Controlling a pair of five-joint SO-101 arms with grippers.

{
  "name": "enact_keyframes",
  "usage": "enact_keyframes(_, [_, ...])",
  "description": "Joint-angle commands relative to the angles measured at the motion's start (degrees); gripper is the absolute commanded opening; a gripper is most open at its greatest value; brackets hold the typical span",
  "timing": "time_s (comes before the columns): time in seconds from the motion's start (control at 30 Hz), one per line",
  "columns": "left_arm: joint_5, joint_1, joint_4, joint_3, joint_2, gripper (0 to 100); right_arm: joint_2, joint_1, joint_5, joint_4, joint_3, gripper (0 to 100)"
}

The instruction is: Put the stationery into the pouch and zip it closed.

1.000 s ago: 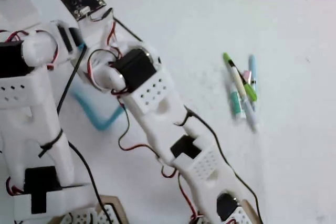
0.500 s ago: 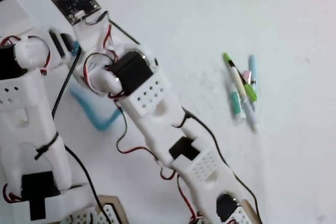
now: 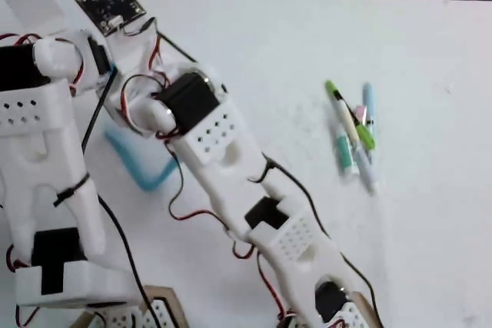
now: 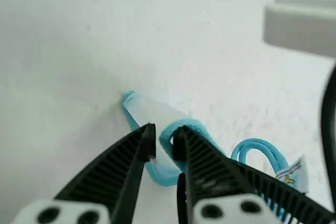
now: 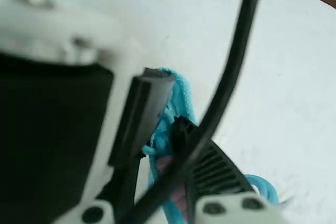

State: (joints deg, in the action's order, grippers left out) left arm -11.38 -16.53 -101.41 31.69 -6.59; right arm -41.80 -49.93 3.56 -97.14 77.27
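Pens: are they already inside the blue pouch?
No, the pens lie bundled on the bare table, well apart from the pouch.

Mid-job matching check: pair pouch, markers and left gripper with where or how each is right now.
1 pouch
2 markers
3 left gripper

a heaped loose on the table, apart from the pouch
b jaws closed around the cyan trim
c cyan-trimmed, lying on the table

Pairs: 1-c, 2-a, 3-b.
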Motion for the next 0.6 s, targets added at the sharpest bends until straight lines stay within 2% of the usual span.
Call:
enact_keyframes(0.0, [4.13,-3.69,-0.88,-0.13,-10.9,2,-2.07,0.22,0.26,-1.45,-1.85,1.8])
enact_keyframes(0.27, [6.07,-7.65,-0.53,0.4,-19.87,2,-1.63,0.84,-2.37,-4.18,-1.76,1.8])
enact_keyframes(0.47, [9.58,-12.04,6.77,0.4,-25.58,2,-1.54,1.89,-3.34,-4.26,-1.49,1.8])
enact_keyframes(0.57, [9.67,-11.96,7.12,1.8,-27.08,2,0.48,2.42,-3.25,-4.35,-1.93,1.8])
